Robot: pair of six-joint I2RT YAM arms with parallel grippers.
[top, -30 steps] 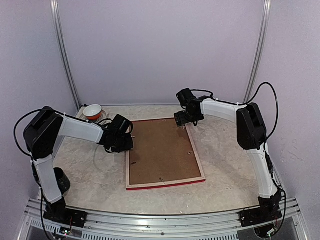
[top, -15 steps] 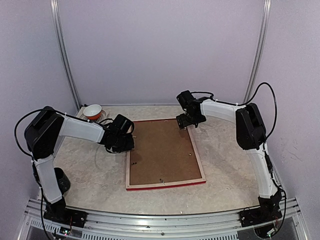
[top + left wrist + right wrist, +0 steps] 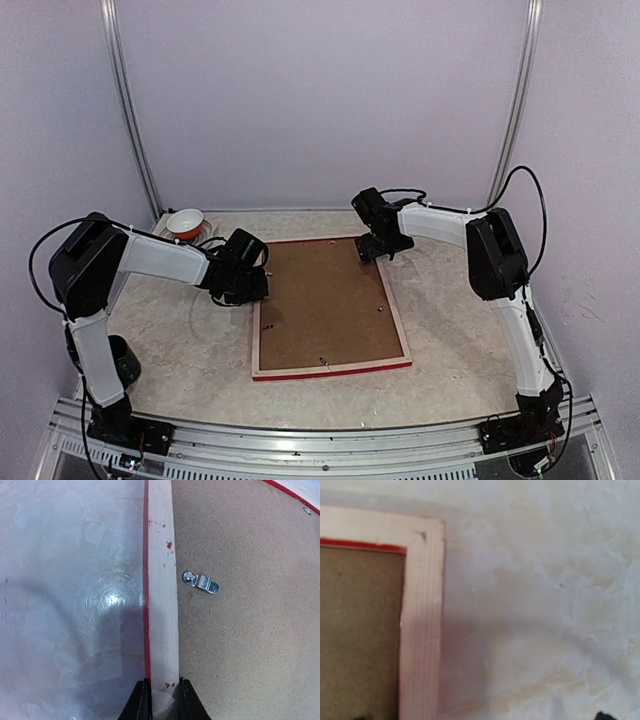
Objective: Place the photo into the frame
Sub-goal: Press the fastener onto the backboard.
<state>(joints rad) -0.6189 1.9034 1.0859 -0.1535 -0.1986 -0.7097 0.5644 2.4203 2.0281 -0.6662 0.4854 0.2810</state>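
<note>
**Overhead and wrist views.** A large rectangular picture frame point(image 3: 398, 318) of pale unpainted wood lies flat and back-up on the mottled pale stone-patterned surface point(image 3: 200, 340), between the two claws. Its glossy red edge shows along the side nearest the arm bases. A plain brown fibreboard backing board point(image 3: 325, 300) fills its opening.

**Left claw** point(image 3: 161, 700): closed on the frame's left rail. One black finger sits on the outer red edge and the other on the inner edge beside the backing board. Ahead of this claw and slightly to its right, a small silver metal turn clip point(image 3: 201, 582) lies on the board, close to the rail.

**Right claw** point(image 3: 377, 247): jaws spread wide, gripping nothing, poised over the frame's far right corner. In its wrist view the mitred wooden corner lies toward its left finger and bare surface toward its right finger.

Beyond the left claw, at the far left of the surface, stands a small round white bowl point(image 3: 185, 222) with an orange-red outside.
</note>
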